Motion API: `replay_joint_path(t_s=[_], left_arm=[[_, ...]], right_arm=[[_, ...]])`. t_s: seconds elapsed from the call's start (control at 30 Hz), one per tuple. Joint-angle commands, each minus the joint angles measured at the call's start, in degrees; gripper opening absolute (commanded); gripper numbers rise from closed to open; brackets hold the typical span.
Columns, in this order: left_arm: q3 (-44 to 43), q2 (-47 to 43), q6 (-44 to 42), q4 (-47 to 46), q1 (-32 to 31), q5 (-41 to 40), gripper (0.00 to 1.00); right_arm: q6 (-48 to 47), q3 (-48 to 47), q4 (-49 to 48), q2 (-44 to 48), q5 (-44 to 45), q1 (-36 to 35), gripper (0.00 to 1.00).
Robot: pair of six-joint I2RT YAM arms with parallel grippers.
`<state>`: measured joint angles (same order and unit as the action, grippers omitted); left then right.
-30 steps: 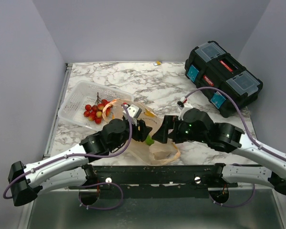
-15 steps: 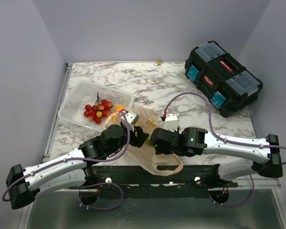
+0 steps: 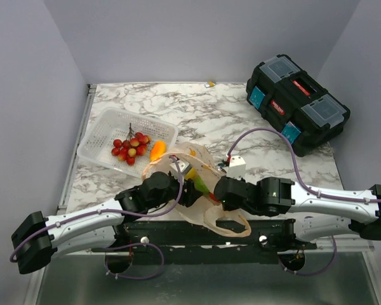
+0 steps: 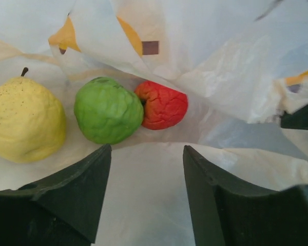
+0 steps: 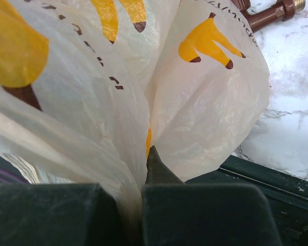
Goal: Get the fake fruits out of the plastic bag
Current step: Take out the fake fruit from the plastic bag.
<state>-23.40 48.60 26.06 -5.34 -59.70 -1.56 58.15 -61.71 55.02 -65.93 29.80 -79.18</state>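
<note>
At the near edge of the marble tabletop [image 3: 203,111], between the two arm bases, the thin crinkly peach-beige plastic bag [image 3: 209,215] with yellow banana prints now stands taller and gapes wider than a second ago. The right arm has swung in low along the near edge, and the right claw [image 5: 146,177] is pressed together on a fold of the bag's film, drawing that side to the right and near. The left claw [image 4: 146,154], a moment back at the bag's left flank, has pushed into the mouth with its jaws spread and nothing between them. Just beyond its fingertips, on the bag's floor, lie the bumpy yellow pear-shaped plastic fruit [image 4: 25,125], the round green plastic fruit [image 4: 108,110] just beside it, and the small red plastic fruit [image 4: 163,105] pressed against the green one's right side. An orange-yellow oblong plastic fruit [image 3: 157,150] lies in the white mesh plastic basket [image 3: 105,130], near its right edge. The opening step looks done and the picking not yet begun. Three fruits lie exposed, the red one most directly ahead of the spread jaws, provided the right claw's pinch holds the mouth apart.
</note>
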Motion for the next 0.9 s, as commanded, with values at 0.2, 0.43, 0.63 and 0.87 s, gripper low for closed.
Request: replay_joint_path(t_s=[0.2, 0.43, 0.63, 0.87], left_arm=[[-8.39, 17.98, -1.21, -1.75, 0.20, -10.97, 0.82], [-12.43, 27.89, -2.07, -4.49, 0.18, -12.43, 0.80], [-16.19, 36.35, -3.04, -5.23, 0.43, -13.64, 0.79], [-18.09, 39.96, -4.10, -5.37, 1.52, -9.67, 0.44]], right_arm=[[-1.53, 3.93, -5.84, 4.20, -0.33, -0.62, 0.01], [-0.32, 5.27, -5.84, 5.82, -0.87, -0.59, 0.01], [-0.22, 6.20, -5.64, 6.97, -0.35, -0.62, 0.01], [1.29, 7.28, -3.97, 7.22, 1.37, -0.56, 0.01]])
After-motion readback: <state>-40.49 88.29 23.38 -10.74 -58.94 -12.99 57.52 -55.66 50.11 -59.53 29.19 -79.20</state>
